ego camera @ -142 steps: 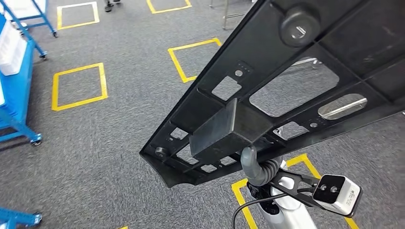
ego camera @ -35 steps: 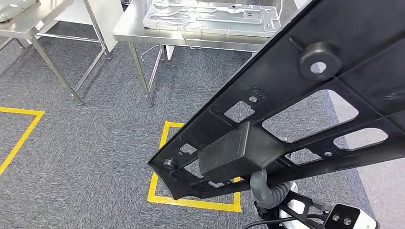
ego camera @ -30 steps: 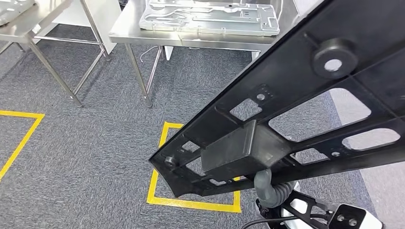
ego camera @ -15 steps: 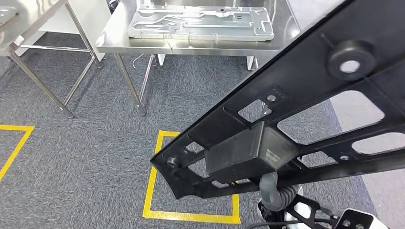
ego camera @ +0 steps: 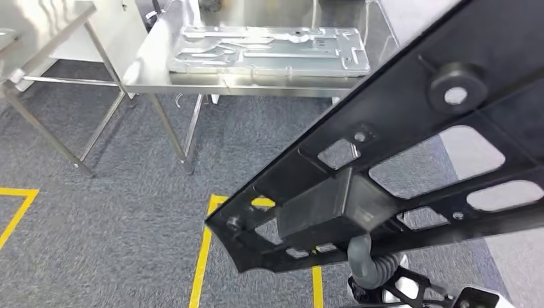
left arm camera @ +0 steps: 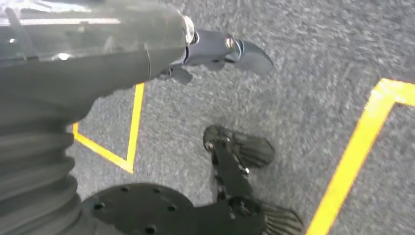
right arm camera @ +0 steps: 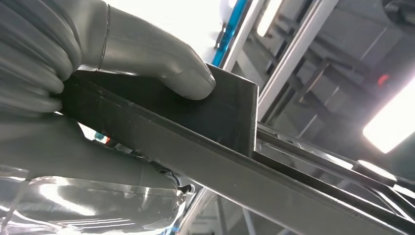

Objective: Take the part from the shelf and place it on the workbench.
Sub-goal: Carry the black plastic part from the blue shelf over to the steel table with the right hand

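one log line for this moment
right hand: grips black part | left hand: holds nothing, hangs over carpet | workbench: ahead, part not placed

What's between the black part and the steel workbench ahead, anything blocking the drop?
Nothing visible stands on the carpet between them. But the workbench already carries a silver metal panel over much of its top, so free space for the black part, gripped by the right hand, looks limited.
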Controlling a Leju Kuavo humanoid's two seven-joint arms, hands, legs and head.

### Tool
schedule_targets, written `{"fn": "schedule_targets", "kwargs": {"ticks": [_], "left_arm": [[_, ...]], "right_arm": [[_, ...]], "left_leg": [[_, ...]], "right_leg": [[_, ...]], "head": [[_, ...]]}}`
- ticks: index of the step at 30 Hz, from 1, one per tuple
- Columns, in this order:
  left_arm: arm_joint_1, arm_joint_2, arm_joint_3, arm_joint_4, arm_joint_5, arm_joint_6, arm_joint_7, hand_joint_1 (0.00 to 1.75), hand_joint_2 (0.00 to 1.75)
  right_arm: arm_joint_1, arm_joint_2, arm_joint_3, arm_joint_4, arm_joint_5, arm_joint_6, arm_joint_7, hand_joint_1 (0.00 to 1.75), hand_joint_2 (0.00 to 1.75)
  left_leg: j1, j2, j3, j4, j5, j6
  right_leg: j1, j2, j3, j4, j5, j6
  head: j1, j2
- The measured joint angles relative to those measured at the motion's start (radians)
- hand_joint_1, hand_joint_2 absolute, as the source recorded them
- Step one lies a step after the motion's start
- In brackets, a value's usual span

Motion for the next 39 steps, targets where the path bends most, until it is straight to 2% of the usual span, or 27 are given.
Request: {"fn": "schedule_targets", "kwargs": {"ticks": [2,3,5,7,8,9,10,12,13,14,16,18,20,22,24,25,26,28,29,30,32,33,34,35,36,37,39], "left_arm": [[-0.009,-0.001,0.000,0.000,-0.002,0.000,-0.001,0.00,1.75],[-0.012,-0.001,0.000,0.000,-0.002,0.000,-0.001,0.00,1.75],[-0.016,-0.002,0.000,0.000,-0.003,0.000,0.000,0.00,1.75],[-0.014,-0.003,0.000,0.000,-0.002,0.002,0.000,0.00,1.75],[-0.010,-0.003,0.000,0.000,-0.002,0.003,0.000,0.00,1.75],[-0.006,-0.003,0.001,0.000,-0.002,0.003,0.001,0.00,1.75],[-0.002,-0.003,0.001,0.000,-0.002,0.003,0.001,0.00,1.75],[0.003,-0.003,0.003,0.000,-0.002,0.003,0.001,0.00,1.75],[0.003,-0.002,0.003,0.000,-0.002,0.003,0.000,0.00,1.75],[0.004,-0.002,0.004,0.000,-0.002,0.003,0.000,0.00,1.75],[0.004,-0.002,0.004,0.000,-0.002,0.003,-0.002,0.00,1.75],[0.005,-0.002,0.005,0.000,-0.003,0.002,-0.004,0.00,1.75],[0.003,-0.001,0.006,0.000,-0.003,-0.001,-0.007,0.00,1.75],[0.002,0.000,0.007,0.000,-0.004,-0.006,-0.010,0.00,1.75],[0.005,0.001,0.007,0.000,-0.004,-0.014,-0.014,0.00,1.75],[0.006,0.002,0.008,0.000,-0.004,-0.017,-0.015,0.00,1.75],[0.008,0.002,0.008,0.000,-0.003,-0.018,-0.016,0.00,1.75],[0.010,0.003,0.013,0.001,-0.002,-0.019,-0.019,0.00,1.75],[0.010,0.003,0.017,0.001,-0.001,-0.019,-0.020,0.00,1.75],[0.010,0.003,0.020,0.001,0.000,-0.018,-0.021,0.00,1.75],[0.002,0.004,0.024,0.001,0.003,-0.018,-0.024,0.00,1.75],[-0.002,0.004,0.025,0.000,0.004,-0.018,-0.025,0.00,1.75],[-0.006,0.005,0.027,0.000,0.006,-0.019,-0.026,0.00,1.75],[-0.008,0.005,0.029,0.000,0.007,-0.019,-0.027,0.00,1.75],[-0.007,0.005,0.030,0.000,0.008,-0.019,-0.027,0.00,1.75],[-0.006,0.006,0.032,0.000,0.008,-0.020,-0.027,0.00,1.75],[0.003,0.008,0.036,0.000,0.009,-0.019,-0.026,0.00,1.75]], "right_arm": [[-0.003,0.001,-0.001,-0.013,0.000,-0.004,0.000,1.75,1.75],[-0.004,0.003,-0.001,-0.017,0.000,-0.005,-0.001,1.75,1.75],[-0.001,0.004,-0.002,-0.020,0.000,-0.004,0.000,1.75,1.75],[0.006,0.005,-0.002,-0.020,0.000,-0.004,0.000,1.75,1.75],[0.009,0.005,-0.002,-0.020,0.000,-0.003,0.000,1.75,1.75],[0.011,0.005,-0.002,-0.020,0.000,-0.003,0.000,1.75,1.75],[0.012,0.005,-0.002,-0.020,0.000,-0.002,0.000,1.75,1.75],[0.013,0.005,-0.002,-0.020,0.000,-0.002,0.000,1.75,1.75],[0.012,0.005,-0.002,-0.019,0.000,-0.004,0.000,1.75,1.75],[0.012,0.005,-0.002,-0.019,0.001,-0.006,0.000,1.75,1.75],[0.011,0.005,-0.002,-0.017,0.002,-0.013,0.000,1.75,1.75],[0.007,0.005,-0.002,-0.016,0.002,-0.022,0.001,1.75,1.75],[-0.004,0.004,-0.003,-0.013,-0.002,-0.032,0.000,1.75,1.75],[-0.017,0.001,-0.005,-0.007,-0.017,-0.037,0.000,1.75,1.75],[-0.026,-0.006,-0.012,0.001,-0.046,-0.027,0.000,1.75,1.75],[-0.030,-0.009,-0.017,0.005,-0.062,-0.015,0.000,1.75,1.75],[-0.034,-0.012,-0.023,0.010,-0.074,-0.001,0.000,1.75,1.75],[-0.043,-0.015,-0.035,0.018,-0.091,0.030,0.000,1.75,1.75],[-0.047,-0.015,-0.040,0.021,-0.096,0.043,0.000,1.75,1.75],[-0.051,-0.015,-0.043,0.023,-0.099,0.053,0.000,1.75,1.75],[-0.065,-0.013,-0.047,0.024,-0.101,0.064,0.000,1.75,1.75],[-0.071,-0.012,-0.048,0.024,-0.101,0.066,0.000,1.75,1.75],[-0.077,-0.010,-0.048,0.025,-0.099,0.065,0.000,1.75,1.75],[-0.081,-0.008,-0.049,0.026,-0.096,0.062,0.000,1.75,1.75],[-0.083,-0.007,-0.049,0.028,-0.092,0.058,0.000,1.75,1.75],[-0.085,-0.006,-0.049,0.029,-0.088,0.052,0.000,1.75,1.75],[-0.085,-0.005,-0.049,0.032,-0.086,0.042,0.000,1.75,1.75]], "left_leg": [[0.006,0.003,0.002,0.041,0.009,-0.012],[0.008,0.003,-0.021,0.084,0.011,-0.015],[0.009,0.002,-0.096,0.202,-0.020,-0.017],[0.008,0.002,-0.184,0.298,-0.086,-0.017],[0.007,0.002,-0.214,0.311,-0.107,-0.016],[0.006,0.002,-0.230,0.296,-0.105,-0.015],[0.006,0.002,-0.232,0.251,-0.075,-0.012],[0.003,0.003,-0.217,0.134,0.025,-0.003],[0.000,0.003,-0.210,0.094,0.054,0.003],[-0.002,0.003,-0.206,0.072,0.069,0.008],[-0.003,0.000,-0.194,0.061,0.071,0.022],[0.000,-0.003,-0.172,0.051,0.084,0.036],[-0.001,-0.004,-0.156,0.047,0.077,0.044],[-0.003,-0.004,-0.143,0.046,0.061,0.048],[-0.005,-0.003,-0.121,0.045,0.041,0.049],[-0.007,-0.001,-0.106,0.044,0.028,0.049],[-0.009,0.002,-0.091,0.043,0.014,0.049],[-0.013,0.010,-0.058,0.040,-0.014,0.043],[-0.014,0.016,-0.043,0.032,-0.026,0.037],[-0.015,0.021,-0.025,0.028,-0.031,0.031],[-0.014,0.026,-0.021,0.060,-0.010,0.018],[-0.013,0.023,-0.042,0.111,0.014,0.013],[-0.012,0.017,-0.081,0.174,0.035,0.009],[-0.010,0.012,-0.129,0.237,0.039,0.007],[-0.009,0.008,-0.177,0.287,0.023,0.004],[-0.009,0.006,-0.220,0.318,-0.016,0.001],[-0.007,0.006,-0.283,0.318,-0.099,-0.006]], "right_leg": [[0.003,0.009,0.025,-0.005,-0.014,-0.019],[0.003,0.011,0.036,-0.007,-0.020,-0.027],[0.005,0.014,0.056,-0.010,-0.032,-0.038],[0.007,0.019,0.070,-0.011,-0.048,-0.043],[0.008,0.023,0.079,-0.011,-0.056,-0.043],[0.009,0.026,0.089,-0.011,-0.065,-0.041],[0.009,0.029,0.101,-0.011,-0.074,-0.039],[0.010,0.030,0.122,-0.010,-0.092,-0.031],[0.011,0.030,0.129,-0.010,-0.100,-0.025],[0.013,0.030,0.135,-0.011,-0.106,-0.018],[0.014,0.031,0.144,-0.004,-0.105,-0.002],[0.012,0.028,0.133,0.037,-0.102,0.011],[0.010,0.024,0.071,0.130,-0.121,0.016],[0.009,0.023,-0.020,0.230,-0.168,0.020],[0.009,0.023,-0.076,0.247,-0.196,0.018],[0.011,0.021,-0.083,0.212,-0.180,0.012],[0.014,0.015,-0.082,0.158,-0.137,0.004],[0.025,-0.004,-0.071,0.062,-0.021,-0.012],[0.031,-0.010,-0.063,0.038,0.015,-0.018],[0.034,-0.009,-0.054,0.029,0.026,-0.021],[0.032,0.007,-0.022,0.013,0.007,-0.030],[0.028,0.013,-0.003,0.002,-0.002,-0.034],[0.025,0.017,0.016,-0.006,-0.011,-0.038],[0.022,0.020,0.035,-0.014,-0.021,-0.042],[0.020,0.023,0.052,-0.019,-0.033,-0.044],[0.018,0.027,0.069,-0.021,-0.046,-0.045],[0.014,0.038,0.108,-0.022,-0.077,-0.041]], "head": [[0.000,0.000],[0.000,0.000],[0.000,0.000],[-0.001,0.000],[0.000,0.000],[0.000,0.000],[0.000,0.000],[0.000,0.000],[0.000,0.000],[0.000,0.000],[0.000,0.000],[0.000,0.000],[0.000,0.000],[0.000,0.000],[0.000,0.000],[0.000,0.000],[0.000,0.000],[0.001,0.000],[0.002,0.000],[0.002,0.000],[0.003,0.000],[0.003,0.000],[0.003,0.000],[0.003,0.000],[0.002,0.000],[0.002,0.000],[0.002,0.000]]}}
